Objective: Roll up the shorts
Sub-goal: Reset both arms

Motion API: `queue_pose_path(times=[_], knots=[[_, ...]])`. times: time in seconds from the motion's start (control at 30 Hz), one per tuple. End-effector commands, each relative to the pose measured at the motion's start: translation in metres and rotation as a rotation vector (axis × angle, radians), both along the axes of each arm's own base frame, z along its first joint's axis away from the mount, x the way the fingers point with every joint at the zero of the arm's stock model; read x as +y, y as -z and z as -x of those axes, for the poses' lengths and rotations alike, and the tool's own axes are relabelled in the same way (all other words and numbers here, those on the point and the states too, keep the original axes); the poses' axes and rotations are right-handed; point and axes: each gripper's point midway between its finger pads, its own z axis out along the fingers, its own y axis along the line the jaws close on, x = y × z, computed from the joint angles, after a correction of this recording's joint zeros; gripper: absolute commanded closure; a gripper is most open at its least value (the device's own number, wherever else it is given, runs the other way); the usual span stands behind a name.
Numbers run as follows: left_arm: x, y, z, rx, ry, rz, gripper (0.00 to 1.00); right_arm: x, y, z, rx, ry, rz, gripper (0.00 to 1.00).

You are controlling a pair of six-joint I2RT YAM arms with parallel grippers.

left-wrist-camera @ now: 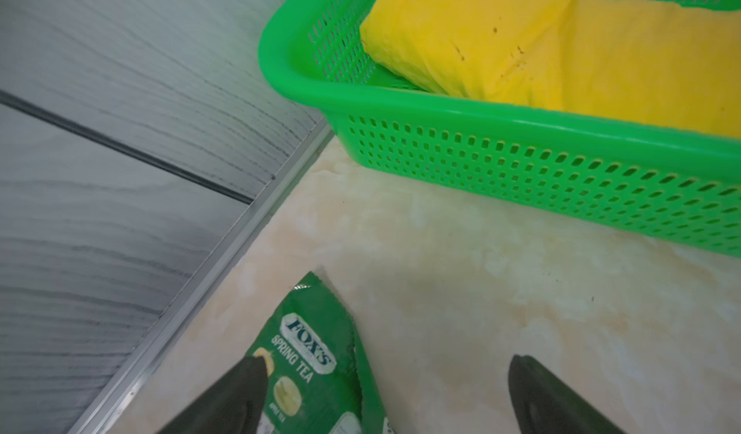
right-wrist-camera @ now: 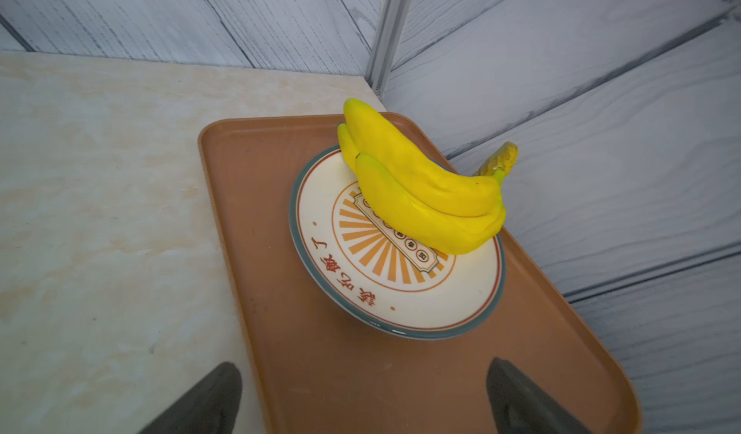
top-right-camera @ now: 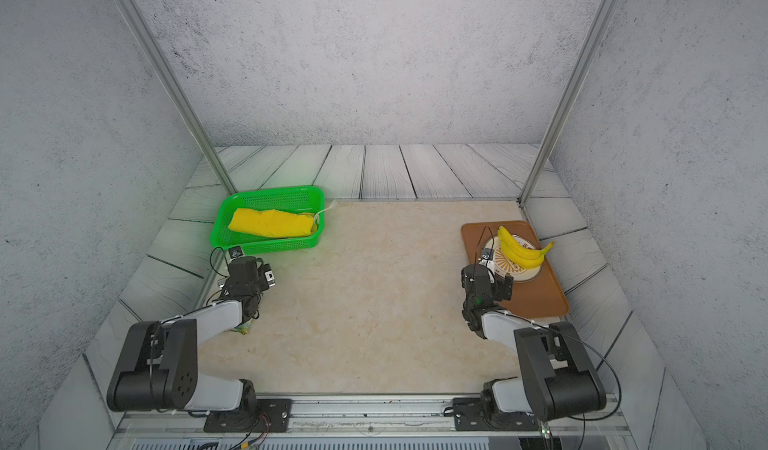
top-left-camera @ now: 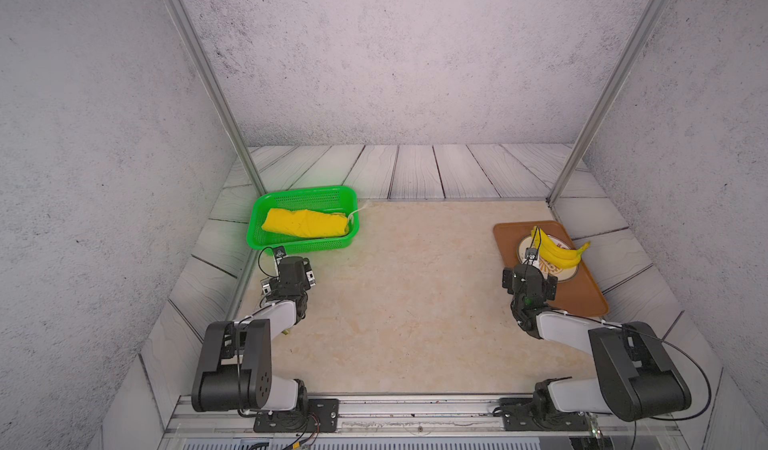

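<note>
The shorts (top-left-camera: 305, 223) (top-right-camera: 272, 223) lie as a compact yellow roll inside a green basket (top-left-camera: 303, 245) (top-right-camera: 266, 245), which stands at the far left corner of the table (top-left-camera: 415, 302). The roll runs along the basket's length, and a whitish drawstring (top-left-camera: 358, 212) (top-right-camera: 326, 209) trails over the rim at its right end. In the left wrist view the shorts (left-wrist-camera: 561, 51) fill most of the basket (left-wrist-camera: 441, 107), with creases running across the fabric. The left hand (left-wrist-camera: 387, 364) sits just on the near side of the basket, apart from it, its jaws spread wide with nothing between them. One of its fingers (left-wrist-camera: 240, 388) overlaps a green candy bag (left-wrist-camera: 316, 372) lying flat on the table by the left edge (whether it touches the bag I cannot tell). A corner of that bag (top-right-camera: 243, 328) peeks out under the left arm in a top view. On the right side of the table, well apart from the basket, a brown tray (top-left-camera: 582, 294) (right-wrist-camera: 260, 211) carries a plate (right-wrist-camera: 401, 303), and a bunch of bananas (top-left-camera: 557, 250) (top-right-camera: 521, 250) (right-wrist-camera: 421, 195) rests on the plate. The right hand (right-wrist-camera: 365, 366) hangs over the tray's near left edge, released and holding nothing, one finger over the table and the other over the tray.
</note>
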Motion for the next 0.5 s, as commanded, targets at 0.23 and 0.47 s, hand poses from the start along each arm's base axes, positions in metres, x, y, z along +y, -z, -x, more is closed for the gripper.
queue_pose_path(times=[0.23,0.47], knots=[[-0.038,-0.020,-0.030,-0.169,0.218,-0.061,0.02,0.016,-0.001,-0.035,-0.074,-0.141,-0.066,0.01],[-0.038,-0.024,-0.031,-0.213,0.210,-0.082,0.02,0.016,0.001,-0.036,-0.064,-0.143,-0.070,0.01]])
